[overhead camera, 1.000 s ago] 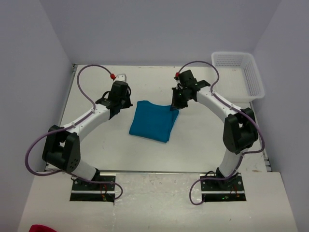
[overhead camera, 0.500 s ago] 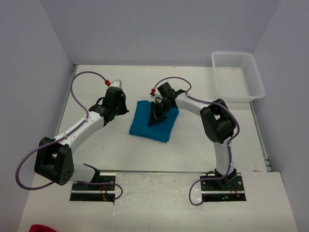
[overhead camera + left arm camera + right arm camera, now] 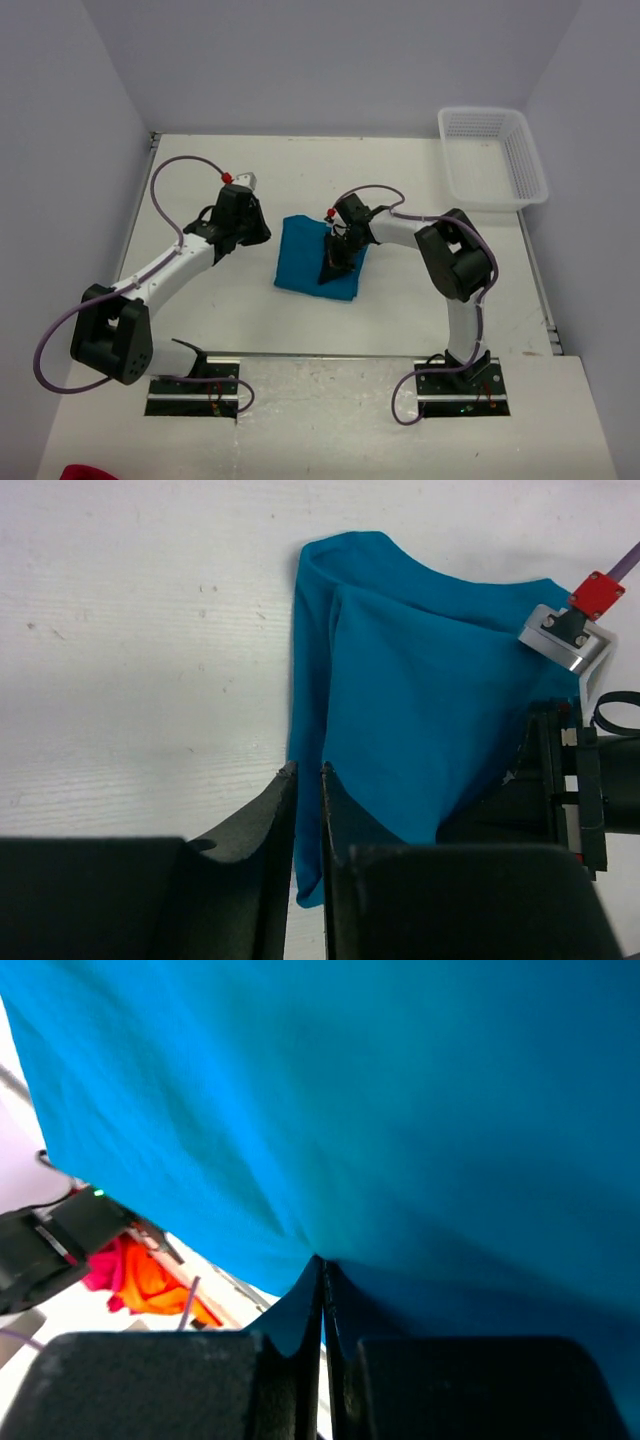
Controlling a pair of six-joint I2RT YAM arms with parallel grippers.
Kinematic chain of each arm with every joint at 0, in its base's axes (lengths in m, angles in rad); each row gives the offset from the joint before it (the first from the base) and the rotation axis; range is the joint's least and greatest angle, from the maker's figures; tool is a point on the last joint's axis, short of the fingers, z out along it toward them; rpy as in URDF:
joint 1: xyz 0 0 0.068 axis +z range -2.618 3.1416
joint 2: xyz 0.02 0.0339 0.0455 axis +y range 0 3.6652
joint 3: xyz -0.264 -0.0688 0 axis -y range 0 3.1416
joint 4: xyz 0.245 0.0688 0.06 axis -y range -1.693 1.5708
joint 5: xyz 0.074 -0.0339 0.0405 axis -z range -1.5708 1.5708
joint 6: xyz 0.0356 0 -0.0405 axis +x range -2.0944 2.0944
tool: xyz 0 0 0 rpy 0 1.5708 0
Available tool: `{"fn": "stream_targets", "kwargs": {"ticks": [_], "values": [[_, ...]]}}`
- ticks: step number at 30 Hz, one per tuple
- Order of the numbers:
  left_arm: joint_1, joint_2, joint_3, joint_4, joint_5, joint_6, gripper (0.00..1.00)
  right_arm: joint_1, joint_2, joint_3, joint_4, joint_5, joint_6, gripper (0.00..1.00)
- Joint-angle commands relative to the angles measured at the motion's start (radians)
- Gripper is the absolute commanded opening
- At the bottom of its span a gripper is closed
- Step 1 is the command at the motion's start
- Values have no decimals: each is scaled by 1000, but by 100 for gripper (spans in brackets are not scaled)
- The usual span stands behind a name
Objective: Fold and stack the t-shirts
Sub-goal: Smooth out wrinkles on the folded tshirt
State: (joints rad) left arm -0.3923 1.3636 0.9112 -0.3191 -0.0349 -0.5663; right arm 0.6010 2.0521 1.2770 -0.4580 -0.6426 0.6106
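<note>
One teal-blue t-shirt [image 3: 303, 255] lies folded in the middle of the table. My right gripper [image 3: 332, 270] is over the shirt's right half, shut on a pinch of its cloth. In the right wrist view the teal fabric [image 3: 400, 1110] puckers at the closed tips [image 3: 321, 1260]. My left gripper [image 3: 260, 232] hovers at the shirt's left edge. In the left wrist view its jaws [image 3: 308, 770] stand a narrow slit apart, and the shirt's edge [image 3: 420, 710] shows through the slit below them.
A white mesh basket [image 3: 495, 155] stands at the back right corner. A red cloth [image 3: 88, 472] peeks in at the bottom left, off the table. Orange and pink cloth [image 3: 140, 1275] shows past the shirt in the right wrist view. Grey walls enclose three sides.
My right gripper has come down on the shirt and shifted it slightly nearer. My left gripper moved slightly toward the shirt's left edge, and its jaws parted a little.
</note>
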Motion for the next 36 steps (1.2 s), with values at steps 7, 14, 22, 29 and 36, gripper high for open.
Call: {"fn": "stream_targets", "kwargs": {"ticks": [7,14,22,29,36], "values": [[15,6,-103,120,151,-30,16,2,-164,-142,-41,251,8,0],[17,26,-254,301,309,-60,39,-15,-187,-174,-51,276,-12,0],[27,136,-351,546,437,-96,53,-15,-202,-182,-31,258,-9,0],[40,206,-422,681,486,-132,59,-15,-199,-202,-15,245,-14,0],[63,230,-472,767,538,-153,60,-17,-193,-203,-4,238,-12,0]]}}
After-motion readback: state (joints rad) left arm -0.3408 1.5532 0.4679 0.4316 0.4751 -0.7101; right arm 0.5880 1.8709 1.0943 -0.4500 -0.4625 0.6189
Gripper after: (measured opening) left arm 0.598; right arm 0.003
